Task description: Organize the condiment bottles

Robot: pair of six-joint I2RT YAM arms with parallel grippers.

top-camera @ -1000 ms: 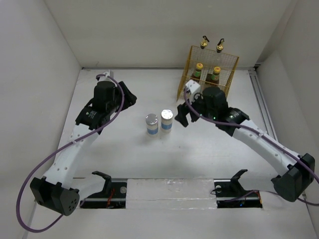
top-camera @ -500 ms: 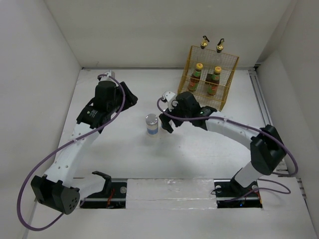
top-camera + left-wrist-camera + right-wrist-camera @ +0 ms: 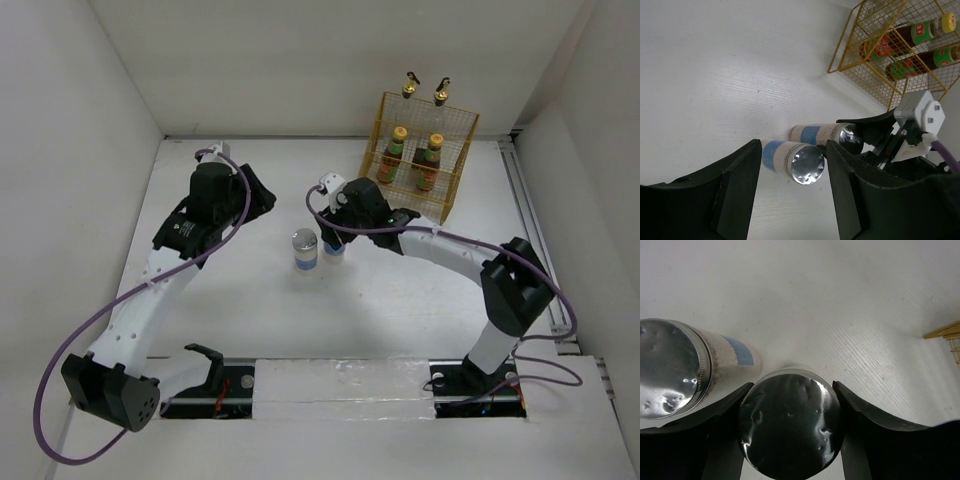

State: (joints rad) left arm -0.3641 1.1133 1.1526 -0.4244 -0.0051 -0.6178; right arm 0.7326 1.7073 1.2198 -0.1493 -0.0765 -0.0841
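Observation:
Two white, blue-banded cylinders with silver lids stand mid-table. The left one [image 3: 304,250] [image 3: 797,161] [image 3: 670,370] stands free. My right gripper [image 3: 336,236] [image 3: 792,386] is over the right cylinder [image 3: 335,251] [image 3: 790,427], its fingers pressed against both sides of the lid. Two red bottles with yellow caps [image 3: 398,150] [image 3: 430,155] stand inside the yellow wire rack [image 3: 462,150]. Two glass bottles with gold spouts [image 3: 410,85] [image 3: 441,90] show above its back edge. My left gripper [image 3: 262,195] [image 3: 790,200] hangs open to the left of the cylinders, holding nothing.
The rack [image 3: 860,55] stands at the back right, close to the white rear wall. White walls close in the table on the left, back and right. A rail runs along the right edge [image 3: 525,200].
My right arm swung left from beside the rack to the right cylinder, and its jaws closed in on the lid. The left arm has not moved.

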